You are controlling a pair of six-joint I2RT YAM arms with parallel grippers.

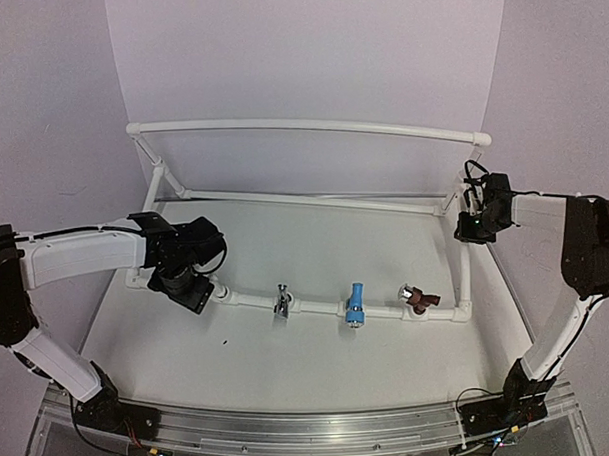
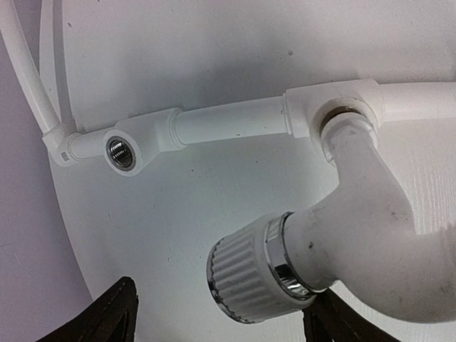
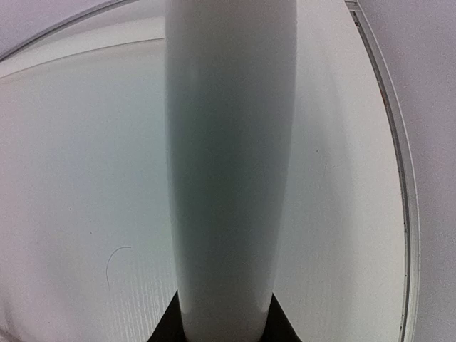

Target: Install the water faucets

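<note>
The white plastic faucet [image 2: 356, 235] has its threaded end in a tee socket [image 2: 340, 107] of the front pipe, its ribbed knob [image 2: 246, 274] pointing towards me. My left gripper [image 2: 221, 310] is open around it: the left finger [image 2: 107, 317] is apart from the knob, the right finger [image 2: 331, 324] is close under the body. In the top view the left gripper [image 1: 186, 280] hides this faucet. The chrome [image 1: 282, 301], light blue [image 1: 355, 304] and reddish-brown [image 1: 419, 300] faucets sit in the front pipe. My right gripper [image 1: 478, 225] is shut on the frame's right side pipe [image 3: 228, 157].
An empty threaded socket [image 2: 121, 152] sits left of the white faucet, near the frame's left corner elbow [image 2: 60, 146]. The white PVC frame [image 1: 301, 125] rises at the back, with a slanted brace [image 1: 158, 173] on the left. The table's metal rail [image 1: 311, 428] runs along the near edge.
</note>
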